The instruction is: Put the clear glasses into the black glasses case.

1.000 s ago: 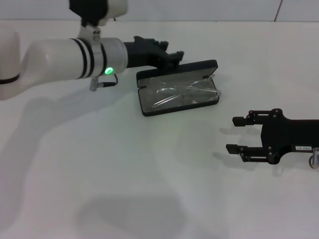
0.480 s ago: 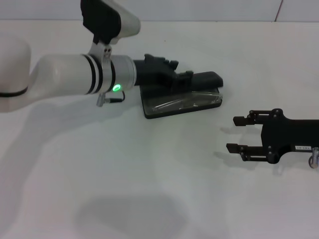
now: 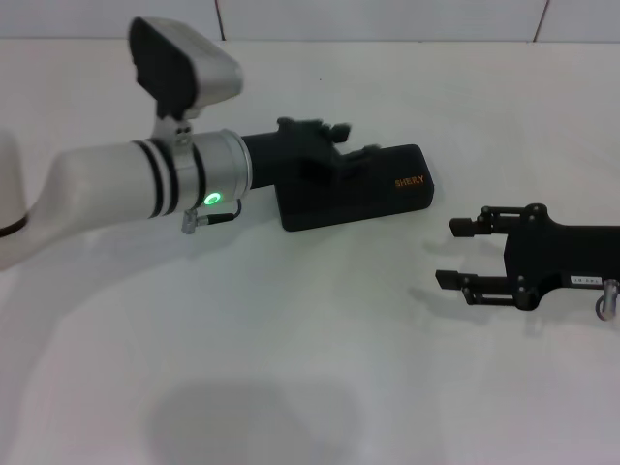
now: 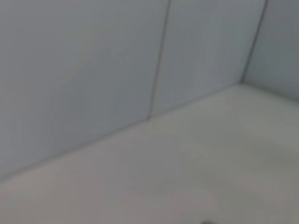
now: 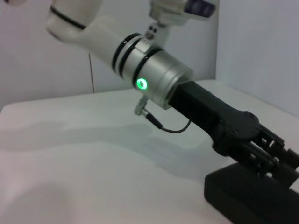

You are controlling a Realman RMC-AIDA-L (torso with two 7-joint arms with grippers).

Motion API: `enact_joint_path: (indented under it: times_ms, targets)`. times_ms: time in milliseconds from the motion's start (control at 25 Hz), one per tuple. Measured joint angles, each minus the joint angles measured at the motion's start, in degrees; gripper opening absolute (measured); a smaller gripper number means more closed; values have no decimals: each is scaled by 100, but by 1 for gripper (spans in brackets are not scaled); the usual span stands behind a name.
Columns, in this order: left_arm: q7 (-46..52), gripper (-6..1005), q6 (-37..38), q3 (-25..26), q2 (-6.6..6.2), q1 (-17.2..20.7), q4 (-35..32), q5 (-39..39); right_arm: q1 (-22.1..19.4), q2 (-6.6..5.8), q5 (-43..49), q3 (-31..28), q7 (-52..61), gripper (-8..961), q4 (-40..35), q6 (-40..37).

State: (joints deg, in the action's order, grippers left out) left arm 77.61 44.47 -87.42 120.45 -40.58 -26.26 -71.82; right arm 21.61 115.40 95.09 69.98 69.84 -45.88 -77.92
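The black glasses case [image 3: 373, 191] lies shut on the white table, its orange lettering facing up. In the right wrist view only a corner of the case [image 5: 243, 196] shows. The clear glasses are hidden from every view. My left gripper [image 3: 341, 145] is moving just above the back left part of the lid, reaching in from the left, and it appears in the right wrist view too [image 5: 273, 158]. Off to the right of the case, my right gripper [image 3: 457, 254] hovers low over the table, open and holding nothing.
The white table [image 3: 291, 339] stretches bare in front of the case. A pale wall [image 4: 93, 70] meets the table at the back. My left arm [image 3: 145, 184] spans the table's left side.
The case lid came down from open to fully shut, covering the glasses. My left gripper moved forward and down with the lid. The right gripper barely shifted.
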Motion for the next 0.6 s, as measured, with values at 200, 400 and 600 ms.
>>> enact_joint_path:
  times_ms: [200, 400, 600]
  targets:
    - [-1014, 537, 1636, 54, -85, 753, -517, 917, 47, 1, -123, -89, -7, 668, 4, -37]
    - [-1362, 537, 3310, 265, -228, 1351, -810, 983, 90, 2, -351, -149, -48, 669, -61, -247]
    - [-1998, 683, 4624, 634, -417, 1964, -800, 941, 185, -33, -537, -347, -195, 670, -18, -1024]
